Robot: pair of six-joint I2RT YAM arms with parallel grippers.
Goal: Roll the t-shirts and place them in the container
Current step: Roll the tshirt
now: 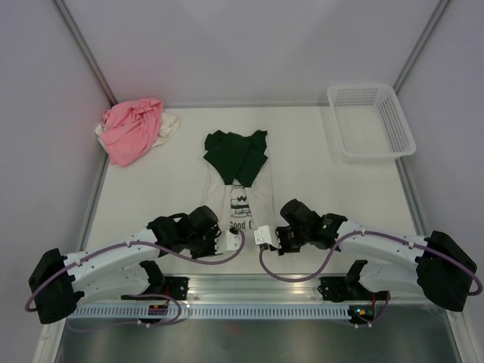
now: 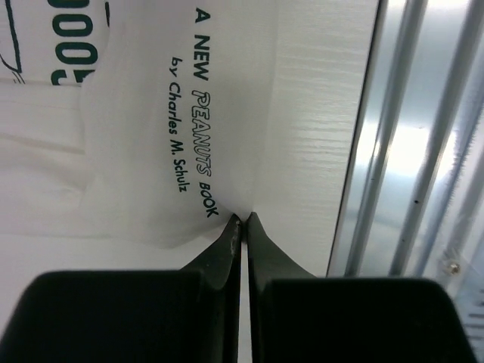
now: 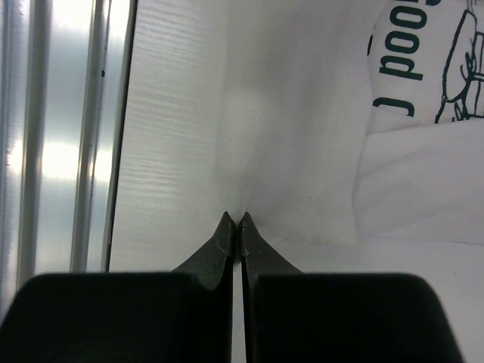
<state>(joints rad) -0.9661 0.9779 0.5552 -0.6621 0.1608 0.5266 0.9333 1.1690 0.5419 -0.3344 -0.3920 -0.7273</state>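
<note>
A cream-white t-shirt [image 1: 240, 203] with dark lettering lies folded into a narrow strip at the table's middle. Its near hem reaches both grippers. Its dark green sleeves lie folded over its far end. My left gripper [image 1: 233, 239] is shut on the near hem; in the left wrist view the cloth [image 2: 151, 113] puckers at the tips of that gripper [image 2: 243, 219]. My right gripper [image 1: 262, 236] is shut on the same hem beside it, and the cloth [image 3: 302, 151] creases up to the tips of the right gripper [image 3: 234, 218]. A pink t-shirt [image 1: 132, 130] lies crumpled at the back left, over a cream one [image 1: 171, 125].
A white mesh basket [image 1: 372, 121] stands at the back right. The metal rail [image 2: 408, 136] runs along the table's near edge just behind both grippers, and shows as the rail [image 3: 60, 136] in the right wrist view. Walls close the table on the left, back and right.
</note>
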